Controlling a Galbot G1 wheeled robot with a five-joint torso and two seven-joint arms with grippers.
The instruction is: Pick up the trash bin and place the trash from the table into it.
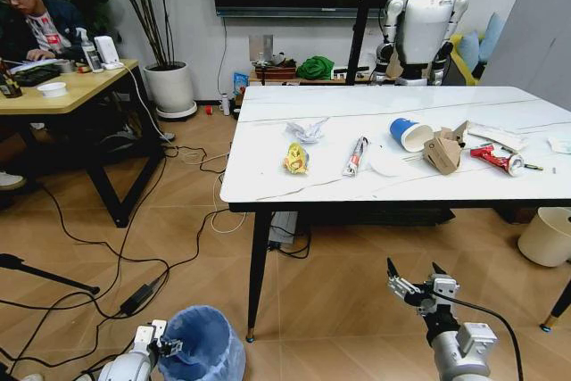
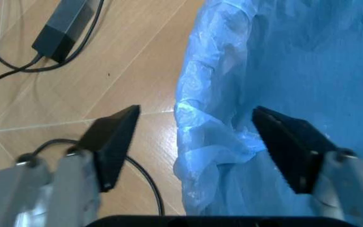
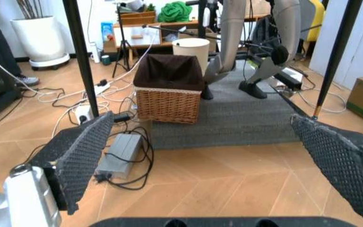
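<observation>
The bin [image 1: 203,343] stands on the floor near the table's [image 1: 268,186] front left leg. The left gripper [image 2: 197,142] is wide open, with one finger outside the bin's rim and one inside. To lift it well, it should squeeze the rim firmly and rise straight up. The right gripper [image 1: 416,282] waits open under the table's front edge. The trash [image 1: 359,154] lies on top.

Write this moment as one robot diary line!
left end effector: open, straddling trash bin rim | right end effector: open, idle | trash: on table
</observation>
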